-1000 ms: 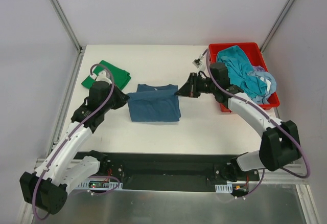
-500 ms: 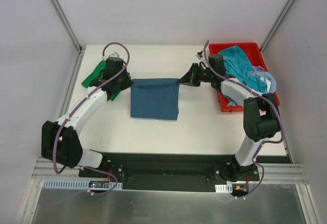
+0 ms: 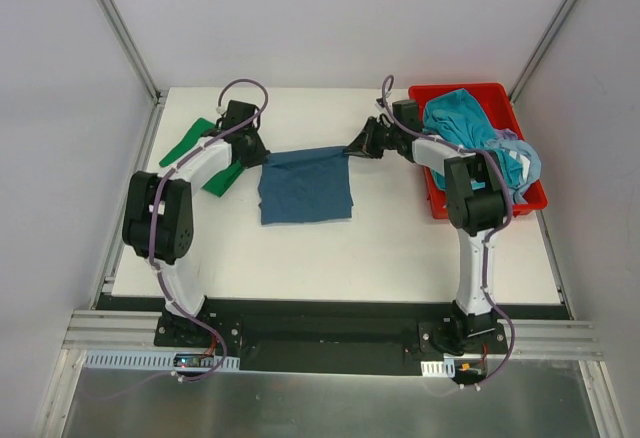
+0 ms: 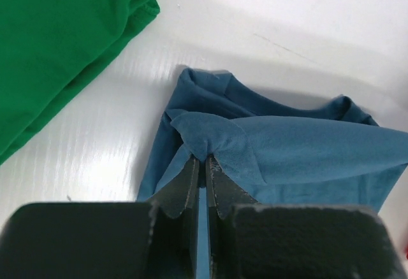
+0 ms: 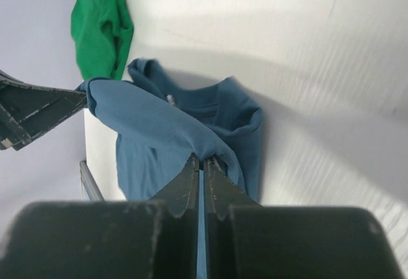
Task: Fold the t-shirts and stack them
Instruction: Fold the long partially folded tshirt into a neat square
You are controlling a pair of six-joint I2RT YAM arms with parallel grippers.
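A dark blue t-shirt (image 3: 305, 186) hangs stretched between my two grippers, its lower part resting on the table. My left gripper (image 3: 262, 156) is shut on the shirt's left corner (image 4: 203, 145). My right gripper (image 3: 350, 150) is shut on its right corner (image 5: 204, 153). The shirt's folded body shows below both wrist cameras (image 4: 306, 158) (image 5: 159, 132). A bright green folded t-shirt (image 3: 212, 158) lies at the left, partly under my left arm, and also shows in the left wrist view (image 4: 57, 43) and the right wrist view (image 5: 101, 24). Teal (image 3: 465, 123) and pale blue (image 3: 515, 153) t-shirts are heaped at the right.
A red bin (image 3: 530, 198) at the back right holds the heaped shirts. The white table (image 3: 400, 248) has metal frame rails (image 3: 120, 43) at its left and right edges. A black base plate (image 3: 320, 328) runs along the near edge.
Both grippers have moved toward the back of the table, lowering and pulling the dark blue shirt's upper edge with them. The left arm now overlaps the green shirt more.
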